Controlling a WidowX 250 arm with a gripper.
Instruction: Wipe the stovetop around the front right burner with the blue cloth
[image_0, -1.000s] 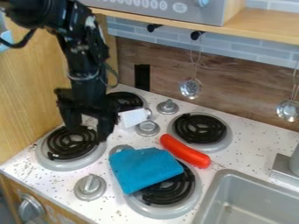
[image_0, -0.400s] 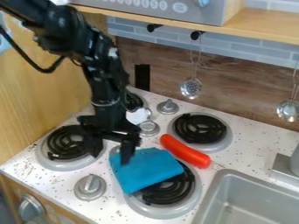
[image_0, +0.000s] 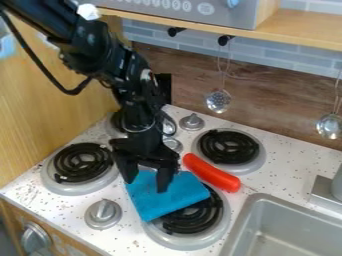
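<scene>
Largest first: we have a white, speckled stovetop counter (image_0: 284, 165) with a wood-grain panel (image_0: 287, 107) behind it and a plain wooden wall (image_0: 47, 120) along the left of the view. The black arm (image_0: 97, 47) comes in from the upper left, and its gripper (image_0: 145, 178) hangs over the near part of the stove.

The grey sink (image_0: 249, 215) is set in at lower right. Of four coil burners, we note one (image_0: 82, 162) at left, one (image_0: 229, 146) at right rear, one (image_0: 200, 215) at front, and a fourth (image_0: 116, 122) partly behind the arm.

The blue cloth (image_0: 174, 197) lies over the rear left part of the front burner and onto the counter beside it, directly below the gripper. The gripper stands open, its two fingers spread apart over the cloth's upper left part, nothing gripped; from this angle we cannot be sure whether either tip touches the fabric.

The red sausage-shaped piece (image_0: 211, 172) lies aslant just beside the cloth, between the front and right rear burners. Smaller still: a silver knob (image_0: 103, 213) near the front edge, another (image_0: 192, 122) at the back, and a slotted ladle (image_0: 218, 101) hanging from a black hook (image_0: 226, 40).
</scene>
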